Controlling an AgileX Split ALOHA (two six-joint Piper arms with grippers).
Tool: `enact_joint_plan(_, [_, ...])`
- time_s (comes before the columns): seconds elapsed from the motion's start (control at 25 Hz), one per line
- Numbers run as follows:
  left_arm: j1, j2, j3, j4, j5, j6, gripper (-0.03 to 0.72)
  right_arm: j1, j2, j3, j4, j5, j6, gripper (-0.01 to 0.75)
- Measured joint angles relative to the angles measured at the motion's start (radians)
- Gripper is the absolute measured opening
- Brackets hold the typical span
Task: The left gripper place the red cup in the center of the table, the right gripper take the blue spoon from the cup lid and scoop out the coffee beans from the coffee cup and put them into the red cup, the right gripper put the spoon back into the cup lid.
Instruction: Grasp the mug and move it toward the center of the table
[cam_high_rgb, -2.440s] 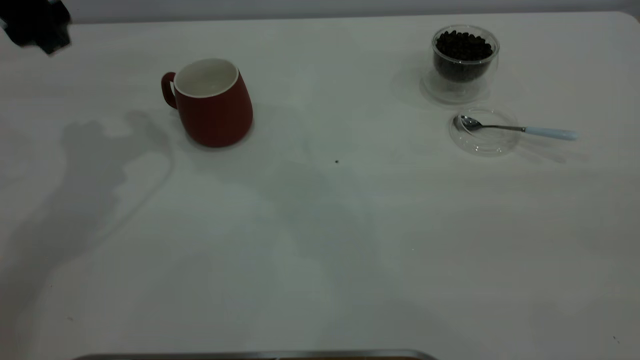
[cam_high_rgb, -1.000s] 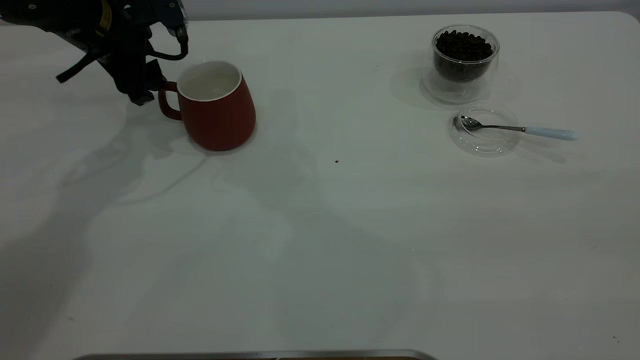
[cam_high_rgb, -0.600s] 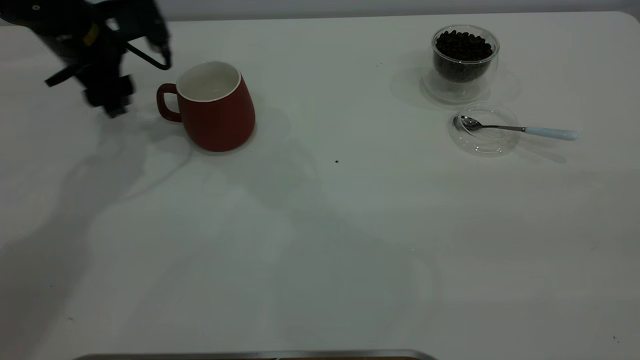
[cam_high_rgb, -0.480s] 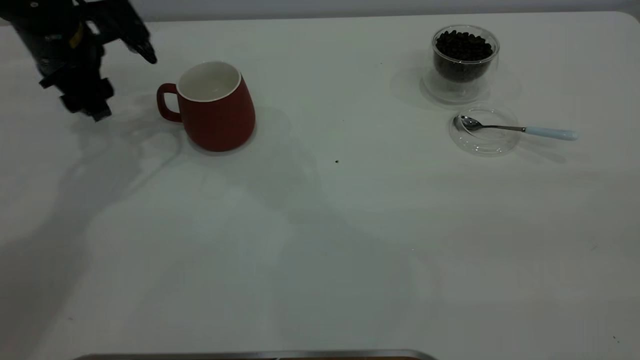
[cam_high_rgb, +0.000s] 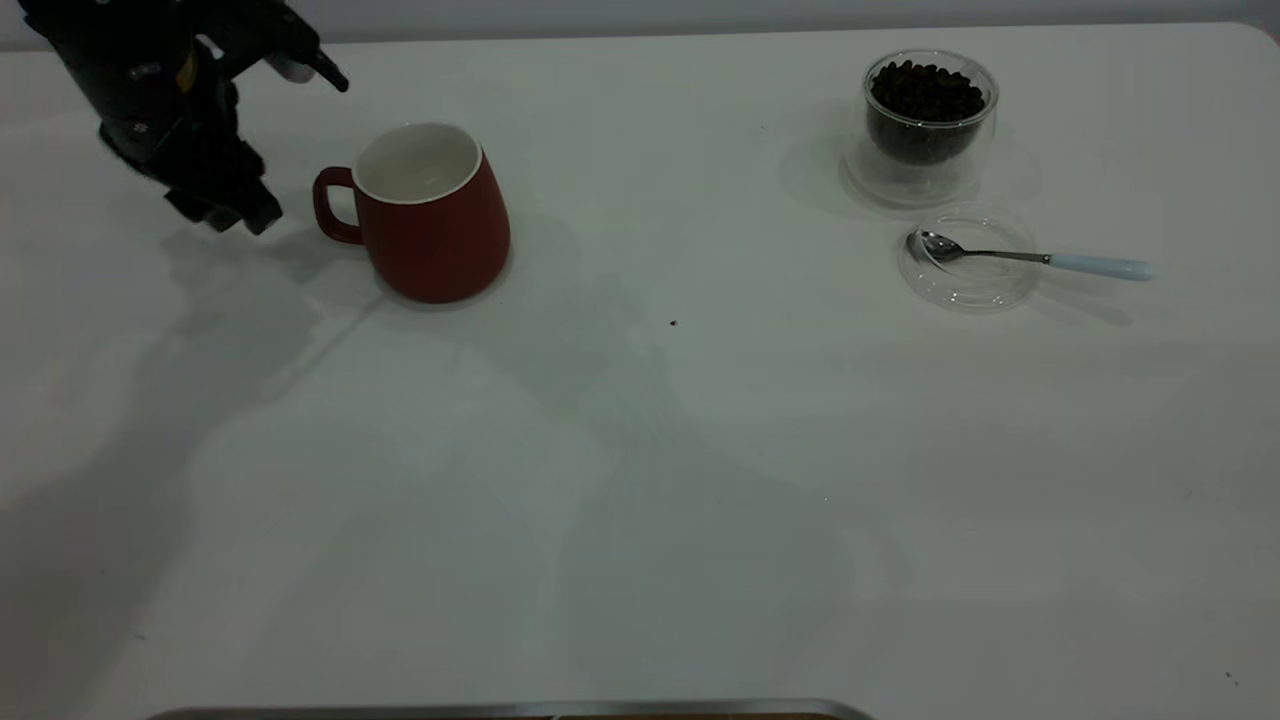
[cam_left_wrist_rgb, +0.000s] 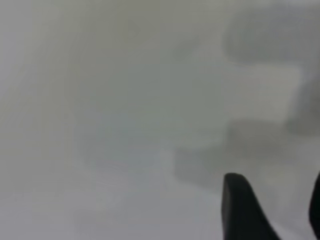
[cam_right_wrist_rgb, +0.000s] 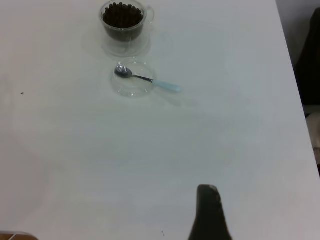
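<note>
Evidently the left gripper (cam_high_rgb: 235, 215) hung low over the table (cam_high_rgb: 640, 480) just beside the red cup (cam_high_rgb: 430, 215), on the handle side, holding nothing; its wrist view showed one dark fingertip (cam_left_wrist_rgb: 240, 207) and the edge of a second at the frame's border with bare tabletop between them, so the fingers looked parted, though how widely could not be told. The cup stood upright and apart from the gripper, its handle (cam_high_rgb: 330, 205) pointing back toward the fingers, which made the handle the nearest part to seize. From the gripper, the cup lay toward the table's middle, with the centre farther on in the same direction, so a grasp and a carry would run along one line. The cup was not yet in the centre. Well beyond it, on the far side from the left gripper, sat the glass coffee cup (cam_high_rgb: 930, 120) full of beans and, just beside it, the clear cup lid (cam_high_rgb: 968, 262) bearing the blue spoon (cam_high_rgb: 1040, 258), whose pale handle pointed away from the red cup. The right gripper (cam_right_wrist_rgb: 209, 215) was parked well back from the spoon; only one finger showed, so its opening could not be judged.
</note>
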Motion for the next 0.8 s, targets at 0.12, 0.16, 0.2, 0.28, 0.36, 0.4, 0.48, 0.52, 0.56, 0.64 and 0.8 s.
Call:
enact_joint_plan(0.12, [0.001, 0.000, 0.000, -0.127, 0.119, 0.088, 0.248, 0.000, 0.000, 0.000, 0.000, 0.000, 0.000, 0.586])
enact_joint_plan(0.16, [0.002, -0.002, 0.000, -0.179, 0.150, 0.153, 0.217, 0.000, 0.000, 0.000, 0.000, 0.000, 0.000, 0.586])
enact_joint_plan(0.2, [0.006, -0.004, 0.000, -0.255, 0.184, 0.227, 0.191, 0.000, 0.000, 0.000, 0.000, 0.000, 0.000, 0.586])
enact_joint_plan(0.28, [0.013, -0.022, 0.000, -0.445, 0.243, 0.464, 0.158, 0.000, 0.000, 0.000, 0.000, 0.000, 0.000, 0.586])
enact_joint_plan(0.36, [0.017, -0.054, 0.000, -0.648, 0.291, 0.733, 0.142, 0.000, 0.000, 0.000, 0.000, 0.000, 0.000, 0.586])
enact_joint_plan(0.4, [0.020, -0.068, 0.000, -0.755, 0.313, 0.892, 0.139, 0.000, 0.000, 0.000, 0.000, 0.000, 0.000, 0.586])
enact_joint_plan(0.48, [0.026, -0.096, 0.000, -0.918, 0.334, 1.174, 0.137, 0.000, 0.000, 0.000, 0.000, 0.000, 0.000, 0.586])
enact_joint_plan(0.52, [0.029, -0.103, -0.001, -0.982, 0.334, 1.311, 0.137, 0.000, 0.000, 0.000, 0.000, 0.000, 0.000, 0.586])
enact_joint_plan(0.56, [0.033, -0.107, -0.002, -1.030, 0.326, 1.429, 0.137, 0.000, 0.000, 0.000, 0.000, 0.000, 0.000, 0.586])
enact_joint_plan(0.64, [0.042, -0.107, -0.002, -1.100, 0.304, 1.563, 0.149, 0.000, 0.000, 0.000, 0.000, 0.000, 0.000, 0.586])
enact_joint_plan(0.8, [0.050, -0.099, -0.002, -1.214, 0.213, 1.627, 0.256, 0.000, 0.000, 0.000, 0.000, 0.000, 0.000, 0.586])
